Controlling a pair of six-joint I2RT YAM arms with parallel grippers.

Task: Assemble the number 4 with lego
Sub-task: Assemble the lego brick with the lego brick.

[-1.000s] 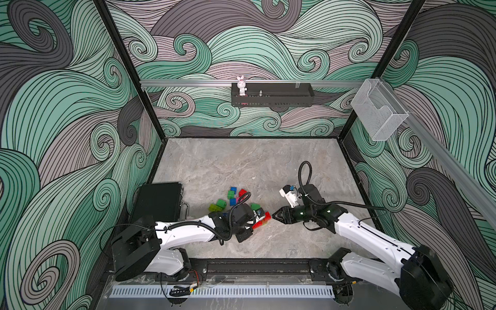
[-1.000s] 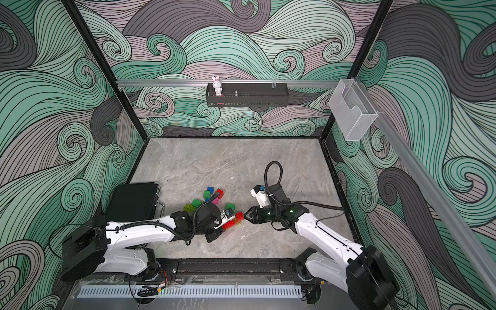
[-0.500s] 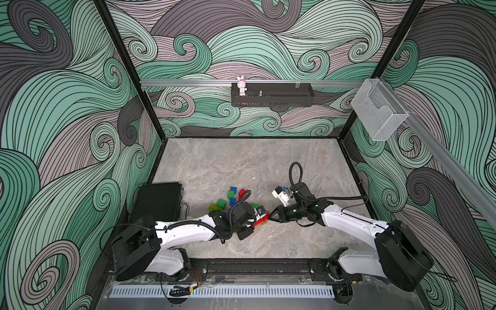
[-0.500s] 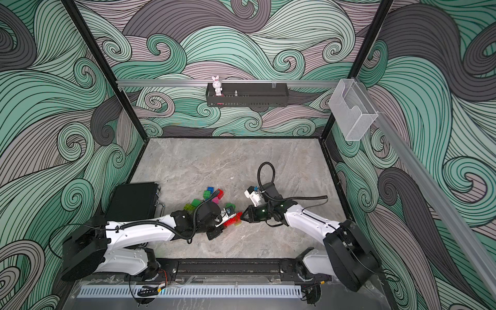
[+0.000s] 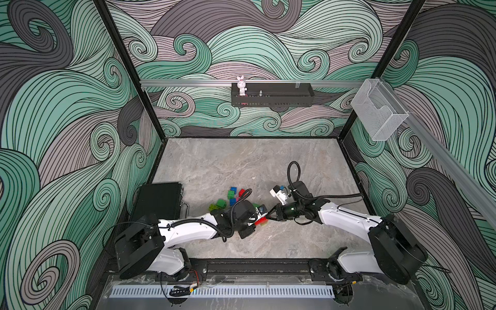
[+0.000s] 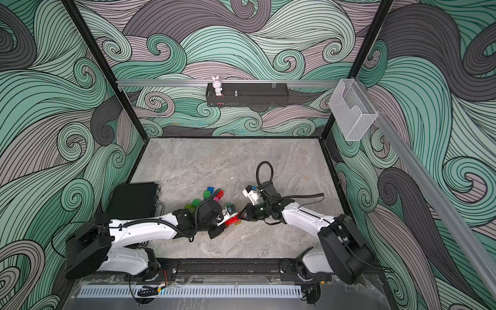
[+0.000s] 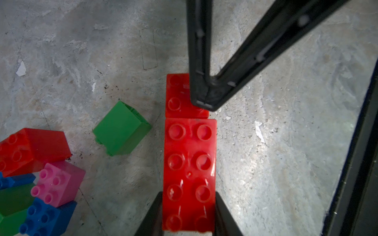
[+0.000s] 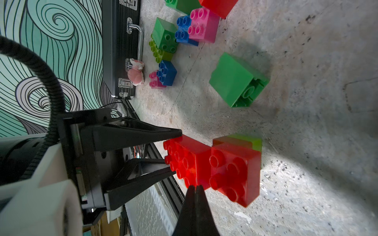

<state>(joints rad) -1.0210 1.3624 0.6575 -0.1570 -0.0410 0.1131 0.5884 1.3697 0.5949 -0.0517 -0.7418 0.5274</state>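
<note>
My left gripper (image 7: 189, 194) is shut on one end of a long red lego brick (image 7: 189, 163), studs facing the camera. A square red brick (image 7: 177, 96) butts against its far end and sits on a lime brick (image 8: 249, 141). My right gripper (image 8: 195, 187) is shut with nothing between its fingers, and its tips rest on the red bricks at the seam between them. In both top views the two grippers meet at the red bricks (image 5: 259, 221) (image 6: 232, 221) near the table's front middle. A green brick (image 7: 120, 128) lies on its side close by.
Several loose bricks, red (image 7: 34, 149), pink (image 7: 59, 181), blue (image 7: 47, 218) and green, are heaped behind the left gripper (image 5: 230, 194). A black case (image 5: 158, 200) lies at the front left with a pink figurine (image 8: 136, 75) beside it. A bunny toy (image 5: 241, 85) stands on the back shelf.
The right gripper has moved left onto the red bricks and drawn its jaws together. The left gripper still holds the long red brick, hardly moved.
</note>
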